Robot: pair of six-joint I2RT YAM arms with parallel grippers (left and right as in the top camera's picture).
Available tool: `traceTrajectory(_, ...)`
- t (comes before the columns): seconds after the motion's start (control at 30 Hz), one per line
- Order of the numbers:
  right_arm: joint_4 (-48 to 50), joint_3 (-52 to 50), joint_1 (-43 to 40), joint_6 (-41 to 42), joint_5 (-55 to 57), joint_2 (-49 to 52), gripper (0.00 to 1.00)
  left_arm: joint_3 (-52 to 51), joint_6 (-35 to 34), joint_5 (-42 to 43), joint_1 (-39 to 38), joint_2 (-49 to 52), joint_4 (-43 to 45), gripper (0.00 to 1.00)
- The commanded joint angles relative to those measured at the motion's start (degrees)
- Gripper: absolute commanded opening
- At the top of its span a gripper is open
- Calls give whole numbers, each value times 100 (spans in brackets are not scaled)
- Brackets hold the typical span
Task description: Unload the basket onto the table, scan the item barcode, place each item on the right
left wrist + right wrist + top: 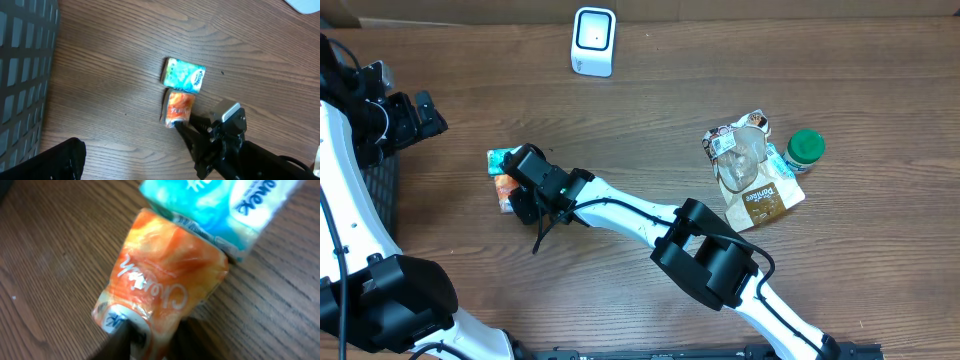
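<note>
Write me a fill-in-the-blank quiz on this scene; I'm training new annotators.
The tissue pack pinched in the right gripper is ___. The left gripper holds ___. The barcode scanner is coloured ___. The jar has a ___ lid.
Missing words: orange; nothing; white; green.

From overhead, we look straight down at the table (880, 60). Both our wrist views share the orange pack (178, 107), the right one from much nearer.

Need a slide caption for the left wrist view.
Right gripper pinches the end of the orange tissue pack, which lies against a teal tissue pack on the wooden table.
</note>
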Motion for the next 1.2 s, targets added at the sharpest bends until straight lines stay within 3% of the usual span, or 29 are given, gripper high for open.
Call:
traceTrajectory(0.0, -48, 149, 11, 31, 94, 101, 8, 11, 107, 66, -2, -13, 2, 100)
traceTrajectory(0.07, -138, 149, -2, 31, 96, 66, 4, 11, 107, 66, -2, -13, 2, 100)
traceTrajectory(0.43, -1777, 149, -313, 37, 94, -1115, 4, 11, 107, 66, -2, -13, 2, 100)
traceTrajectory(0.7, -3536, 109, -1453, 223, -413, -1471, 4, 11, 107, 66, -2, -13, 4, 100)
traceTrajectory(0.8, -3746, -68, -1766, -369, -807, -1471, 4, 11, 107, 68, -2, -13, 2, 100)
traceTrajectory(1.03, -3783, -704, -1941, -2597, -1023, -1467, 4, 11, 107, 66, -2, -13, 2, 100)
traceTrajectory(1.17, -3676, -844, -1943, -2892, -1113, -1464, 4, 11, 107, 66, -2, -13, 2, 100)
